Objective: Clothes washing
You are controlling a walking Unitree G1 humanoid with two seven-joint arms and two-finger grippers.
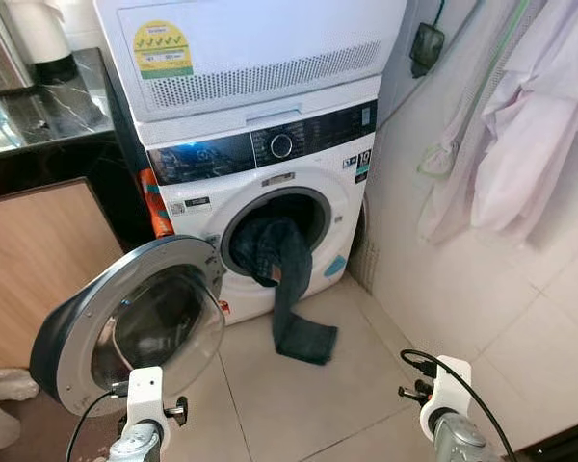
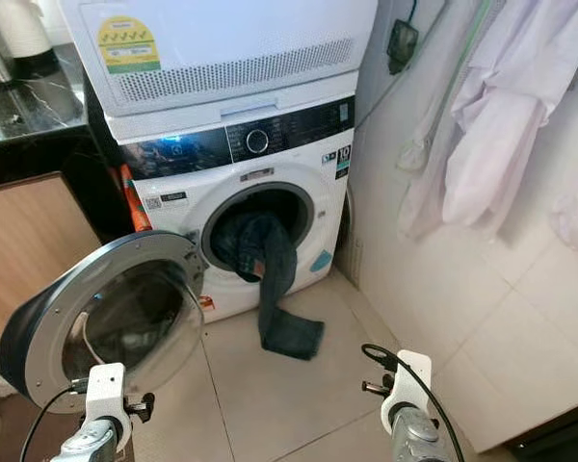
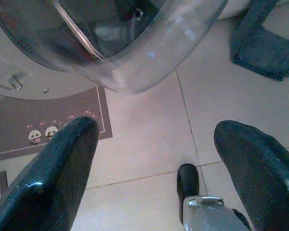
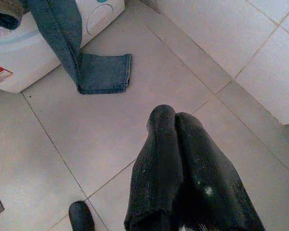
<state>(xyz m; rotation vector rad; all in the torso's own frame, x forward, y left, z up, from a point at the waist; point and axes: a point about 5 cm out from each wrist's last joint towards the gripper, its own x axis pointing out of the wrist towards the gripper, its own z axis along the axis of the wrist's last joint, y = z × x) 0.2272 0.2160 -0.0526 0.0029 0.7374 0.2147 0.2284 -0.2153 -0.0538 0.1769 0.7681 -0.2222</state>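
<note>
Dark blue denim jeans (image 1: pixel 287 289) trail from the white front-loading washing machine (image 1: pixel 270 183) onto the floor, while wrist views reveal the left gripper (image 3: pixel 154 159) spread empty and the right gripper (image 4: pixel 176 118) closed empty.

Both head views look forward and down from standing height at the washing machine (image 1: pixel 270 183), its open door (image 1: pixel 135 322) and the jeans (image 1: pixel 294 289) hanging out. Each wrist camera points down along its own fingers at the tiled floor (image 4: pixel 135 120), well above it; both share the jeans' hem with the head views.
</note>
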